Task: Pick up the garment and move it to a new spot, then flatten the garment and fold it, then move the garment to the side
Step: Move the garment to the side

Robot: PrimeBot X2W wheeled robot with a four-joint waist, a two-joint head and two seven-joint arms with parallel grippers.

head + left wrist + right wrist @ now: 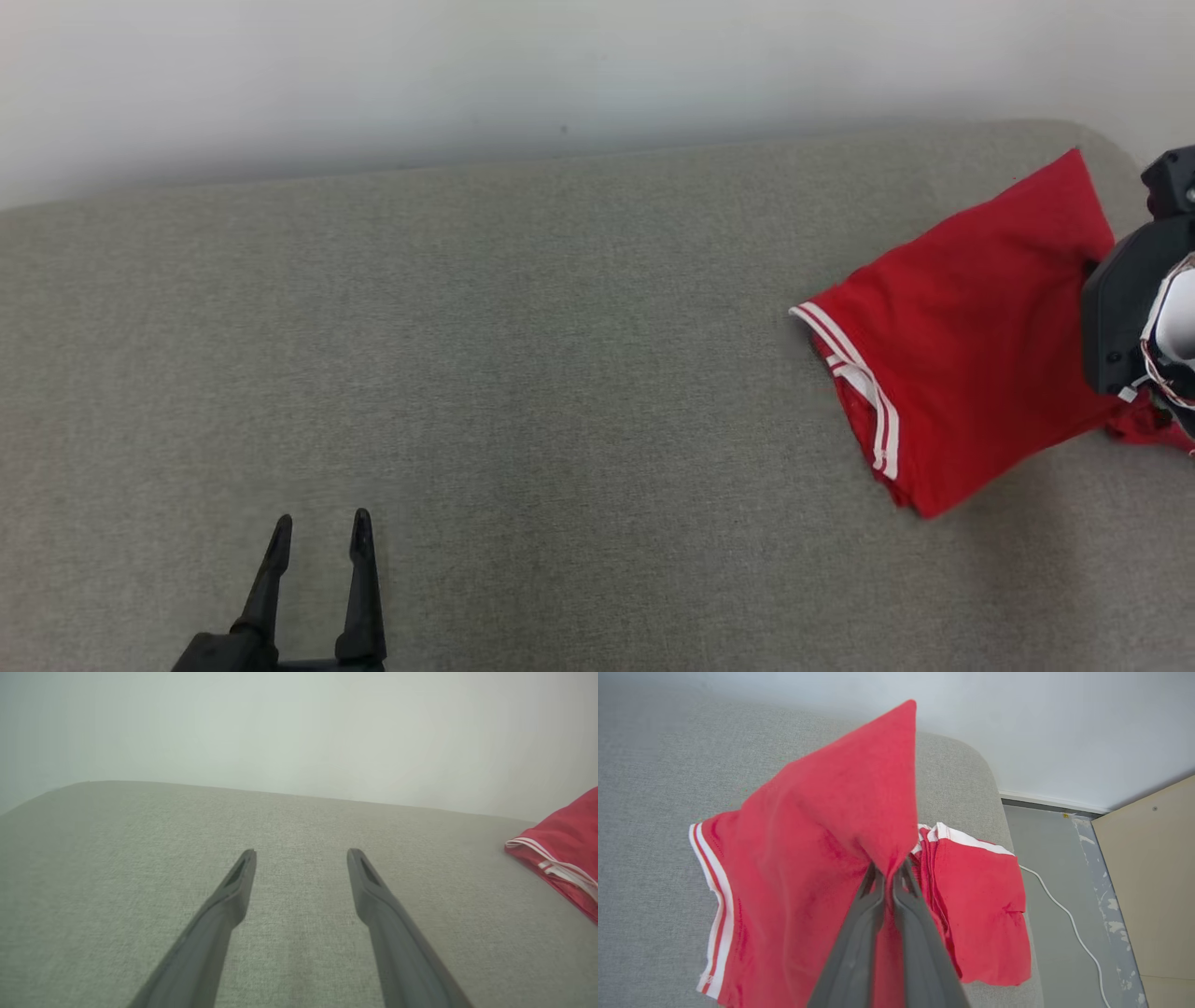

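Note:
The garment (971, 327) is red with white stripes along its hem and lies at the right end of the grey cushion (523, 355). My right gripper (888, 870) is shut on a fold of the red garment (822, 858), lifting one corner up into a peak; part of the cloth lies near the cushion's right edge. In the head view the right wrist (1134, 308) covers the garment's right side. My left gripper (320, 529) stands open low at the left, nothing between its fingers (238, 882). The garment's striped edge (560, 854) shows far to its right.
A pale wall runs behind the cushion. Off the cushion's right end there is grey floor with a white cable (1069, 924) and a beige panel (1153, 882). The cushion's rounded right corner (985, 784) is close to the garment.

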